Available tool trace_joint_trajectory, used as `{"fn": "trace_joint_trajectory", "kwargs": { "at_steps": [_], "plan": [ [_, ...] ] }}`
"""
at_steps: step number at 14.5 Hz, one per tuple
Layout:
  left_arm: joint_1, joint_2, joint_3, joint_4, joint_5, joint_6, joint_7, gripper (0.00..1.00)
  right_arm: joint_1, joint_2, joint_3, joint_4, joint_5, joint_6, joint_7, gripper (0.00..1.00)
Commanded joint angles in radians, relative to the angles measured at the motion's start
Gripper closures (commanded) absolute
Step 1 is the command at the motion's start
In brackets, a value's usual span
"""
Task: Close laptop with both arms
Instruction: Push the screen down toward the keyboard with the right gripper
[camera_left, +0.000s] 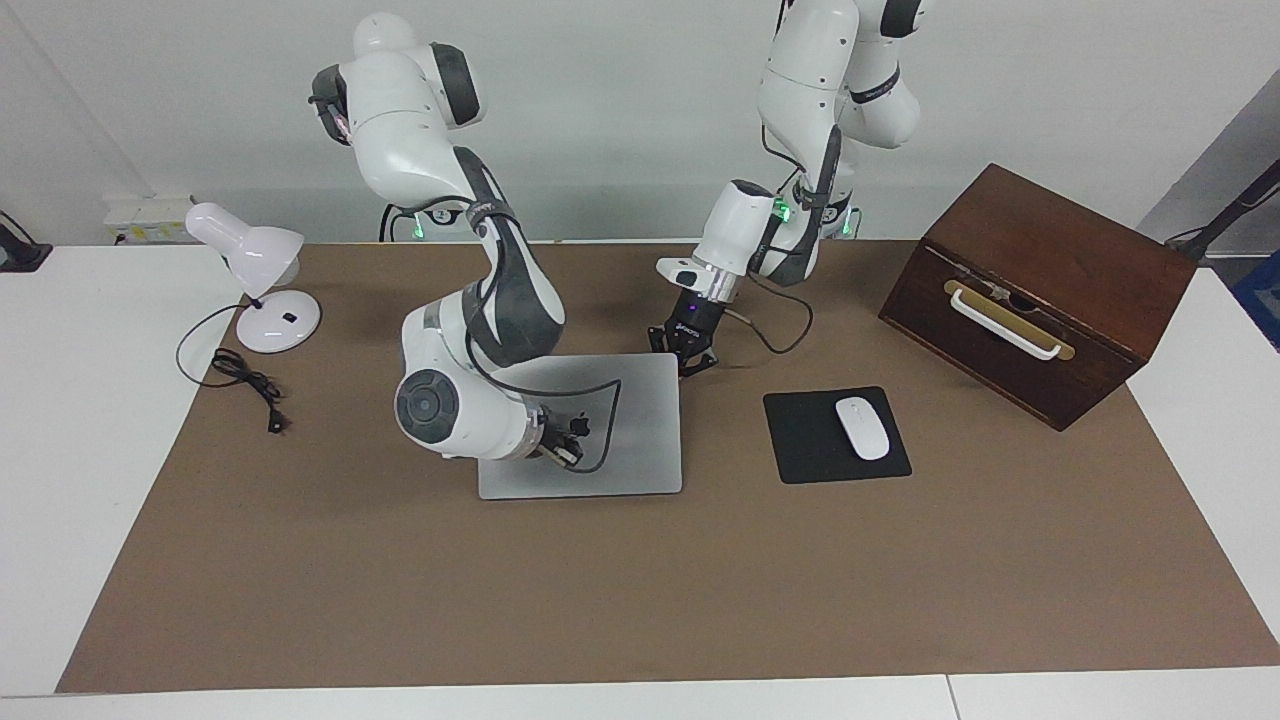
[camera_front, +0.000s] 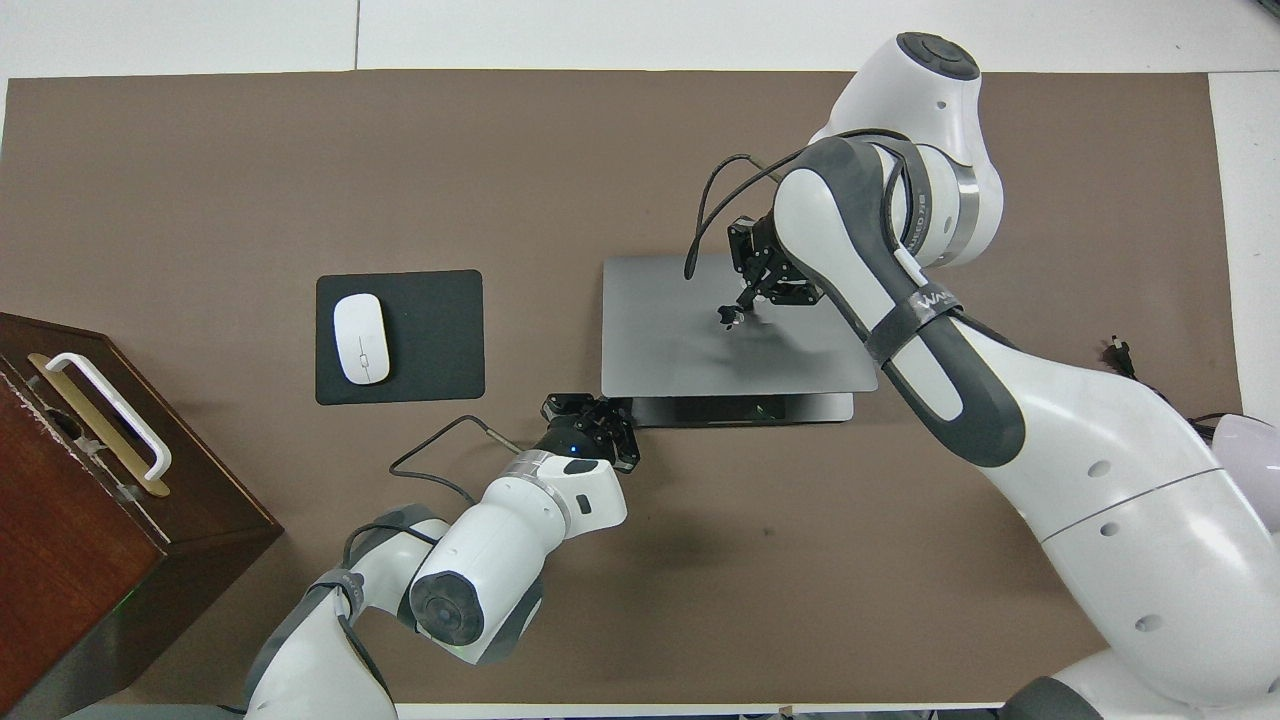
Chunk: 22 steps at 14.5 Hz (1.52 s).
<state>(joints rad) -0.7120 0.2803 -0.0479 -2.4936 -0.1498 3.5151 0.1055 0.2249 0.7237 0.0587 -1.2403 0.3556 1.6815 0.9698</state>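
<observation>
Now, laptop: thin silver-grey metal laptop with a dark apple logo on its lid, lying flat on the brown table mat about midway between the arms' ends and nearer to the edge away from the robots than to the robots' edge.
Lid state: almost shut; in the overhead view a narrow strip of the base shows under the lid's edge nearest the robots, so a small gap seems to remain.
Handling: judged rigid and smooth; metal skin looks slippery for fingertips, and the hinge and screen inside are likely fragile, so gentle downward pressure suits it better than a pinch.
Where to press: flat on the lid, near its middle or toward the free edge nearest the robots, away from the hinge.
Right gripper: black two-finger right gripper, fingertips together, pointing down onto the lid close to the logo; it appears to touch the lid without gripping anything.
Left gripper: black two-finger left gripper, fingertips together, holding nothing, just beside the laptop's corner nearest the robots on the left arm's side, low to the mat; whether it touches the base cannot be told.
Nearby: white computer mouse on a black mouse pad, toward the left arm's end of the table and apart from the laptop.
</observation>
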Motion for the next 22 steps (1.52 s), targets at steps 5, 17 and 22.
{"fn": "trace_joint_trajectory", "kwargs": {
  "at_steps": [5,17,22],
  "plan": [
    [-0.020,0.020,0.017,-0.054,-0.016,-0.011,0.020,1.00,-0.015,-0.060,0.007,-0.117,-0.029,0.027,-0.056,1.00],
    [-0.014,0.020,0.017,-0.045,-0.017,-0.013,0.022,1.00,-0.006,-0.079,0.007,-0.182,-0.027,0.099,-0.062,1.00],
    [-0.012,0.020,0.017,-0.047,-0.017,-0.013,0.022,1.00,-0.027,-0.193,0.003,-0.169,-0.020,0.087,-0.020,1.00]
  ]
}}
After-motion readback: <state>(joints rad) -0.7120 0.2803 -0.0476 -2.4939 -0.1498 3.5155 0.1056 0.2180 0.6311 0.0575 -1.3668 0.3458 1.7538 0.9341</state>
